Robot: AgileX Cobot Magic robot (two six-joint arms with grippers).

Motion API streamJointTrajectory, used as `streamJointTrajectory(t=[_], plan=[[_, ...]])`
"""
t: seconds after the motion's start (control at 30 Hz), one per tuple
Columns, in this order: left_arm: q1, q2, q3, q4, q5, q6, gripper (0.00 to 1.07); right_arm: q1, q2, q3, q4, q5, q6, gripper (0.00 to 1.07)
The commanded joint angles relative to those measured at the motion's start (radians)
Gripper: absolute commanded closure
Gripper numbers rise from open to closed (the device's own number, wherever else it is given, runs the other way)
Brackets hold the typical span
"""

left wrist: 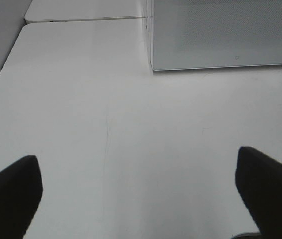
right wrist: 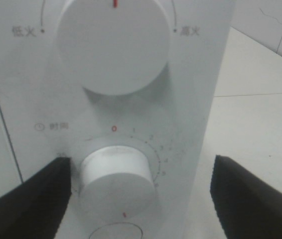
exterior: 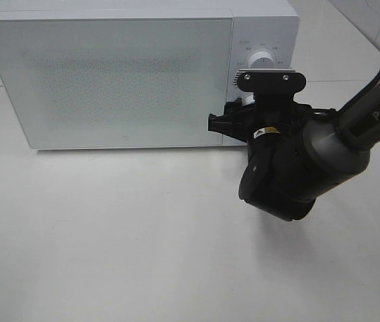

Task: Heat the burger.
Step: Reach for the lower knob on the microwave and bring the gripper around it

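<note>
The burger is out of view. A white microwave (exterior: 109, 80) stands at the back of the table with its frosted door shut. My right gripper (right wrist: 141, 199) is up against its control panel, open, with one black finger (right wrist: 26, 201) on each side of the lower timer knob (right wrist: 115, 174) and a gap to it on both sides. Above that knob is the larger power knob (right wrist: 113, 45), its red mark pointing straight up. The right arm (exterior: 297, 161) hides the lower knob in the exterior high view. My left gripper (left wrist: 138, 199) hangs open over bare table, holding nothing.
The white table (exterior: 109, 241) runs wide in front of the microwave. A seam (left wrist: 81, 20) separates it from a second tabletop beside the microwave's left end. A tiled wall (right wrist: 275, 25) lies behind on the right.
</note>
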Motion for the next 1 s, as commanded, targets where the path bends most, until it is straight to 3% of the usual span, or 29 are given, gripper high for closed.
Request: streamJointTrajectory(t=[0.03,0.63,1.0], plan=[[0.004,-0.017,0.002,-0.001,-0.012,-0.003,0.09,-0.005,0.001,0.000,-0.015,-0.193,0.010,0.37],[0.004,-0.017,0.002,-0.001,-0.012,-0.003,0.09,-0.005,0.001,0.000,-0.015,-0.178,0.080,0.81],[0.004,-0.017,0.002,-0.001,-0.012,-0.003,0.09,-0.005,0.001,0.000,-0.017,-0.176,0.121,1.01]])
